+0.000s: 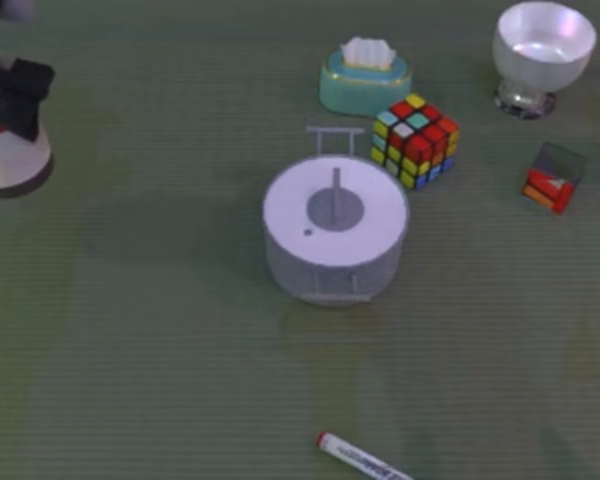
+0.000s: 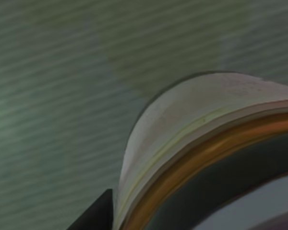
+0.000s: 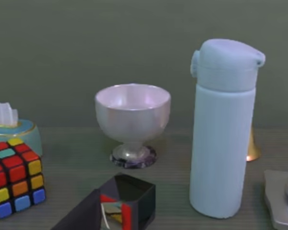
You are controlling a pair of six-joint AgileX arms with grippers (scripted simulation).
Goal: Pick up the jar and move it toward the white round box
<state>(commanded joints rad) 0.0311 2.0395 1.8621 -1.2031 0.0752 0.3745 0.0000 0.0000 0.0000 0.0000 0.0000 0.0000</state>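
Observation:
The jar [image 1: 8, 160] stands at the far left of the table, with a white label, an orange band and a dark base. My left gripper [image 1: 15, 95] sits over its top and hides the lid. In the left wrist view the jar [image 2: 182, 124] fills the lower right of the frame, and one dark fingertip [image 2: 93, 215] lies against its white side. The white round box [image 1: 290, 205] sits in the middle of the table, well to the right of the jar. My right gripper is out of the top view; only a dark part of it [image 3: 81, 215] shows in the right wrist view.
Behind the box stand a teal tissue holder [image 1: 365, 75] and a colour cube [image 1: 416, 140]. A white goblet-shaped bowl [image 1: 542, 50] and a small dark cube [image 1: 555, 178] are at the right. A marker [image 1: 365, 458] lies at the front edge. A pale blue bottle [image 3: 225, 129] stands far right.

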